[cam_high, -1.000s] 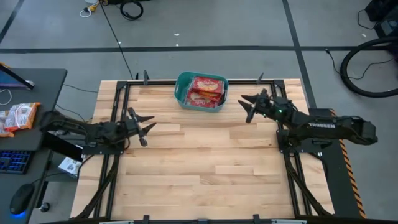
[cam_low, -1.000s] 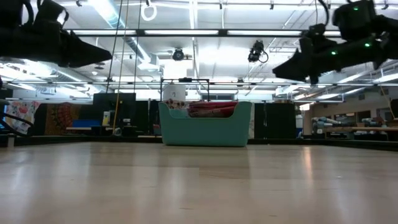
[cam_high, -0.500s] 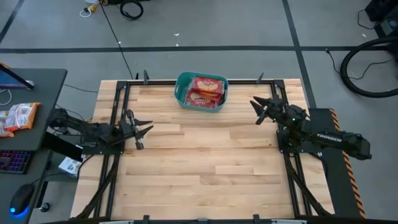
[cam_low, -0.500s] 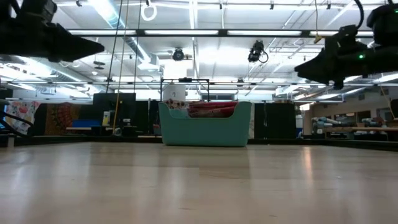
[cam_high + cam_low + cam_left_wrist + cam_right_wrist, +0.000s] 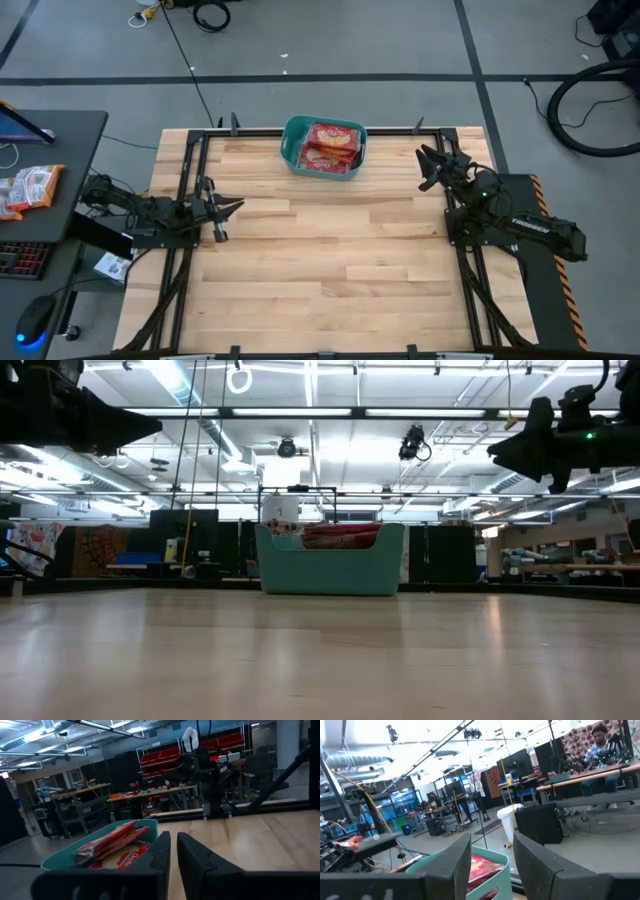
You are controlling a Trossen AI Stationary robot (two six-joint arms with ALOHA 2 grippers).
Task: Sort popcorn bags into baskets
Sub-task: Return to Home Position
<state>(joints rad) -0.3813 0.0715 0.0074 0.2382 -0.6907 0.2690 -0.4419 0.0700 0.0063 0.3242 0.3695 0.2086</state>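
Observation:
The teal basket [image 5: 290,150] stands at the table's far edge, in the middle, and red popcorn bags [image 5: 330,145] lie stacked inside it. It also shows in the low view as basket [image 5: 330,570] with bags [image 5: 340,535] rising above its rim. My left gripper [image 5: 230,210] hovers over the table's left side, pointing across the table to the right. Its fingers [image 5: 162,850] are almost together with nothing between them. My right gripper [image 5: 425,167] hovers near the far right, open and holding nothing, with the basket [image 5: 495,870] beyond it.
Bare wooden tabletop [image 5: 330,260] spreads in front of the basket. Black frame rails [image 5: 185,190] run along the left and right sides. A side desk carries orange-edged packets [image 5: 30,185]. A person [image 5: 600,745] sits far off in the room.
My right gripper has drawn back toward the table's right edge, away from the basket, and turned as it went. My left gripper's fingers have come together from a wide spread to a narrow slit. The basket and its bags have stayed put.

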